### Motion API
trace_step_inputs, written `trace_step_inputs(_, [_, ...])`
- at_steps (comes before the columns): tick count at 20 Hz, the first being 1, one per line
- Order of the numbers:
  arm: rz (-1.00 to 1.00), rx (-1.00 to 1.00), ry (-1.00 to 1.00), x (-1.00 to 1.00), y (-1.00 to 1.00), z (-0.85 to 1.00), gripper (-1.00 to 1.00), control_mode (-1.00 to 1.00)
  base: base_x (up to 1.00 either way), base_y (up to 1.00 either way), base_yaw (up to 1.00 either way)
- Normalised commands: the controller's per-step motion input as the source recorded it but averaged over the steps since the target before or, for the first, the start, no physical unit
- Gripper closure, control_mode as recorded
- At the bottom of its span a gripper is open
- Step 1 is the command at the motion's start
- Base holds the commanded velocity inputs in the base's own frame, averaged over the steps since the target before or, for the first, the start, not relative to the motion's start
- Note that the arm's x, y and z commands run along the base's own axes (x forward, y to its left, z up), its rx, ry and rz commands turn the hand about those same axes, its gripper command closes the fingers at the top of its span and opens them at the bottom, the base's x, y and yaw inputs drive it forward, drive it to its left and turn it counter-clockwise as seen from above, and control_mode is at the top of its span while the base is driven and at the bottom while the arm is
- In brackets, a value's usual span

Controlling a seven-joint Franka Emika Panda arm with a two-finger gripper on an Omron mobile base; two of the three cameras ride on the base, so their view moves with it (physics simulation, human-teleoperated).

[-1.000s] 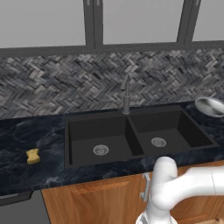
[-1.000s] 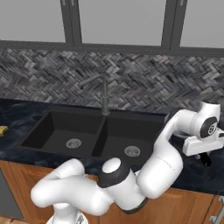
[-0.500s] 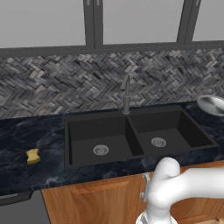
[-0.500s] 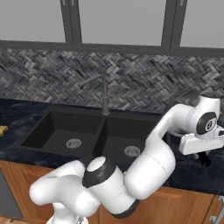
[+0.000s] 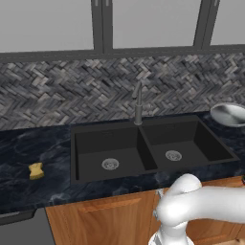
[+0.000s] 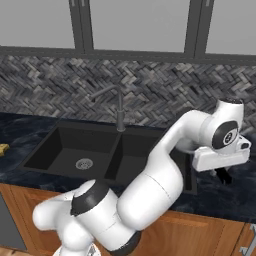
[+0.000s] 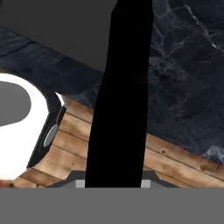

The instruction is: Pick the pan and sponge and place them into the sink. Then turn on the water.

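One gripper [image 6: 225,176] sat clamped on the pan's black handle [image 7: 120,92] at the right counter edge — pan [image 5: 229,114] raised right of the sink [image 5: 148,125]. Sponge [image 5: 36,171] lay far left on the dark counter [image 5: 28,143], faucet [image 5: 138,103] behind.

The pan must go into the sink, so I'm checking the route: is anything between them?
Nothing visible. The pan is just beyond the sink's right end; only bare counter lies between. The faucet stands behind the divider, off that path.
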Motion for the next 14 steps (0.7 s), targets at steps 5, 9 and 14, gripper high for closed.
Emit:
trace_step_inputs(5, [-0.03, -0.03, -0.07, -0.19, 0.47, 0.30, 1.00, -1.00, 0.00, 0.00, 0.00])
trace_step_inputs(9, [-0.03, -0.03, -0.05, -0.17, 0.48, 0.31, 1.00, -1.00, 0.00, 0.00, 0.00])
trace_step_inputs(14, [-0.03, -0.02, -0.02, -0.10, 0.53, 0.29, 1.00, -1.00, 0.00, 0.00, 0.00])
